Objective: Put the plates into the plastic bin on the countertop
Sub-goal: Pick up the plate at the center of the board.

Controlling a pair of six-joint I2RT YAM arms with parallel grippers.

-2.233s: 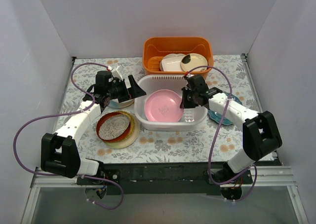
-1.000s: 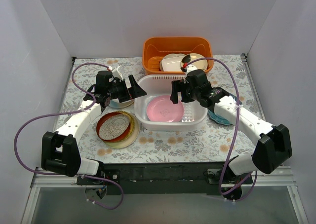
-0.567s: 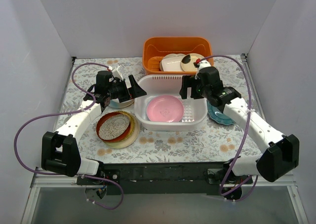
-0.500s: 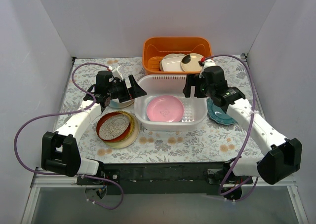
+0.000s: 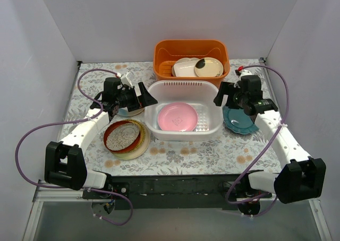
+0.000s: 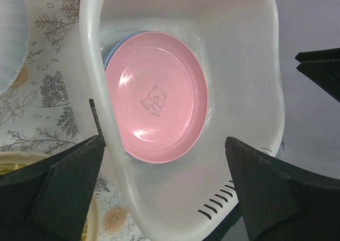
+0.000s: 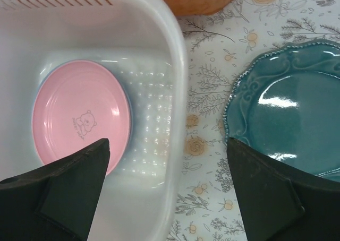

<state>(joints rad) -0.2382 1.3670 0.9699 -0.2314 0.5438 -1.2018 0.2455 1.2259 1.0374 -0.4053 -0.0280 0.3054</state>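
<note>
The white plastic bin stands mid-countertop. A pink plate lies flat in it on a blue plate whose edge peeks out. My right gripper hangs open and empty over the bin's right rim, beside the teal plate on the cloth. My left gripper is open and empty at the bin's left rim. Left of the bin, a red-rimmed plate lies on a yellow plate. A cream-and-light-blue plate sits under the left wrist.
An orange basket with cream dishes stands right behind the bin. White walls close in the countertop on the left, back and right. The teal plate lies close to the bin's right wall.
The pink plate, held tilted in the bin by my right gripper earlier, now lies flat and free. The right gripper has swung right, from over the bin to its right rim. The left arm stayed put.
</note>
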